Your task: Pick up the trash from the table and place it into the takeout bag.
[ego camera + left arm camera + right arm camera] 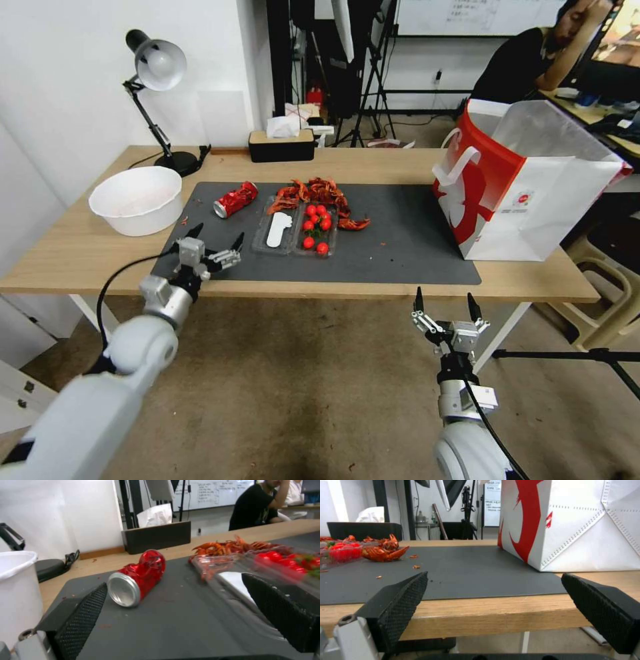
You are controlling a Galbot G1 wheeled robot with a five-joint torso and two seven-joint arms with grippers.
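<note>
A crushed red can (235, 199) (140, 577) lies on its side at the left of the dark mat (400, 233) on the table (67, 253). Beside it are a clear plastic tray (297, 230) (266, 565) holding red tomatoes and a heap of red crayfish shells (321, 193) (230, 547). My left gripper (218, 235) (175, 582) hovers open over the mat's near left corner, a short way in front of the can. The takeout bag (533, 193) (573, 525) stands open at the table's right end. My right gripper (445, 298) (493, 576) is open, below and in front of the table's near edge.
A white basin (137, 199) (16, 587) sits left of the mat. A desk lamp (157, 67) and a black tissue box (281, 143) (156, 536) stand along the far edge. The mat between the tray and the bag holds small red crumbs (416, 567).
</note>
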